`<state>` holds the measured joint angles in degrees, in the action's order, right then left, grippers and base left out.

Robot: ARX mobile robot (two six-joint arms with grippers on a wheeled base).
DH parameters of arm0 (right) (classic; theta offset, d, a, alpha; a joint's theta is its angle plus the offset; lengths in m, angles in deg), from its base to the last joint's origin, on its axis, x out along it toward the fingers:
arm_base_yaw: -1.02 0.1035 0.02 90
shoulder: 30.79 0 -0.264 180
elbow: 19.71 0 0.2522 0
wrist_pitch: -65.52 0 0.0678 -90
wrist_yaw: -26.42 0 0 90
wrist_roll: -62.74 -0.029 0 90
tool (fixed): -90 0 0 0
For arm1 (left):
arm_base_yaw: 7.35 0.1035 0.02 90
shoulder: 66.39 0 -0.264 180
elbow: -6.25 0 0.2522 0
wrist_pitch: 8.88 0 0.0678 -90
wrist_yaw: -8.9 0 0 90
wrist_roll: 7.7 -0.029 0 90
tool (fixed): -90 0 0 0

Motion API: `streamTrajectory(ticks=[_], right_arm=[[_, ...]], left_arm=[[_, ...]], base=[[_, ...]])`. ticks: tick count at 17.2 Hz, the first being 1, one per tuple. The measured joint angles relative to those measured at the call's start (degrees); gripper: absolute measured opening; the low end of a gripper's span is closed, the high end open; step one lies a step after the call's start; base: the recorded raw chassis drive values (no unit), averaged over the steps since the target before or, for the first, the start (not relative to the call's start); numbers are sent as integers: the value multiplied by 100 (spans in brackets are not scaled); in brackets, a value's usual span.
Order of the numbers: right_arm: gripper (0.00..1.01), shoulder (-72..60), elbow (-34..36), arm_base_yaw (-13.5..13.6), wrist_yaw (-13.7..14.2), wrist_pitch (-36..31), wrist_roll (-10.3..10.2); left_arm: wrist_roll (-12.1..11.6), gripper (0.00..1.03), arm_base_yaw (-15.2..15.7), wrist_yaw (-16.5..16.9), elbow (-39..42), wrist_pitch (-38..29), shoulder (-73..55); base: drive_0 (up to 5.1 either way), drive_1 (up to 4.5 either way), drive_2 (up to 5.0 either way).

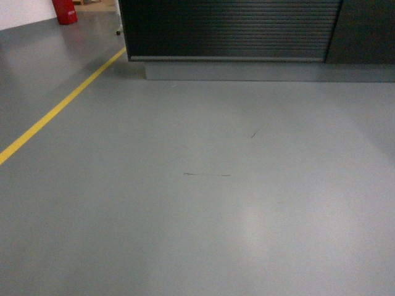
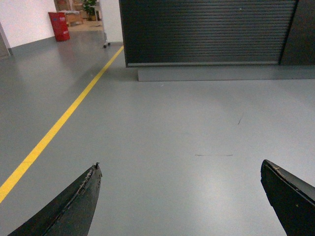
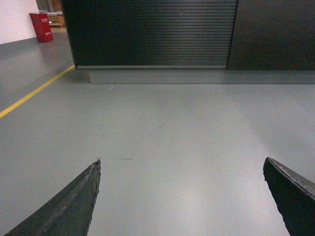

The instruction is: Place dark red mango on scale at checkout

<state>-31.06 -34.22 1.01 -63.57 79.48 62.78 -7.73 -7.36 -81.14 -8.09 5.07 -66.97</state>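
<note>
A: Where do our claws stand?

B: Both hang low over the grey floor [image 1: 203, 203]. The left claw [image 2: 179, 196] has its jaws spread wide, with bare floor between them; the right claw [image 3: 179, 196] is spread the same way and holds nothing.

A: And the checkout?

B: The checkout [image 1: 231, 29] lies straight ahead of both claws, well apart from them. We see only its dark ribbed front and the grey plinth [image 1: 265, 71] under it. Its top is out of view, so we cannot tell where the scale sits. The mango shows in none of our views.

A: Anything between us and it?

B: Only open floor with a couple of thin dark scuff marks [image 1: 207, 174]. A yellow line [image 2: 59, 125] runs ahead and to the left of the left claw, toward the checkout's left corner. Far beyond it, ahead-left, stands a red bin [image 2: 59, 26]; what it holds we cannot tell.
</note>
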Motion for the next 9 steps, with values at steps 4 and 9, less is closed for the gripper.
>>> streamTrajectory(ticks=[4, 9], right_arm=[[98, 0, 0, 0, 0, 0, 0], [98, 0, 0, 0, 0, 0, 0]], left_arm=[[0, 98, 0, 0, 0, 0, 0], [0, 98, 0, 0, 0, 2, 2]], base=[[0, 0, 0], [0, 0, 0]])
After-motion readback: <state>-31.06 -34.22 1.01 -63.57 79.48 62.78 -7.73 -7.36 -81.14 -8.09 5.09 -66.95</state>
